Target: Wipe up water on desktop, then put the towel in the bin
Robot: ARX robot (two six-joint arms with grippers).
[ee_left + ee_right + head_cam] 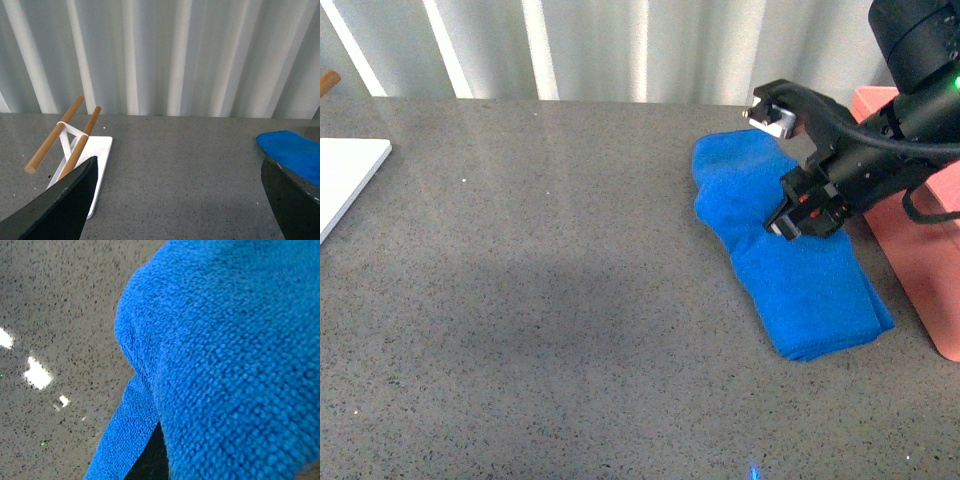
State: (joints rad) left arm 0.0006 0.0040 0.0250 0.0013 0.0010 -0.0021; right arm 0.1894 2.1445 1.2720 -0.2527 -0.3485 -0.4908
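Fronting a pale corrugated wall (pixel 590 50), speckled desktop (pixel 570 300) bears the towel (pixel 810 290) beneath a pinching right hand (pixel 788 168).

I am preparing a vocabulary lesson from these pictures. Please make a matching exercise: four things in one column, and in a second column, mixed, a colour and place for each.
Things:
1. towel
2. bin
3. tray
4. desktop

Descriptions:
a. salmon pink, at the right edge of the front view
b. speckled dark grey, beneath everything
c. bright blue, under the right gripper
d. white, at the left edge of the front view

Pairs: 1-c, 2-a, 3-d, 4-b
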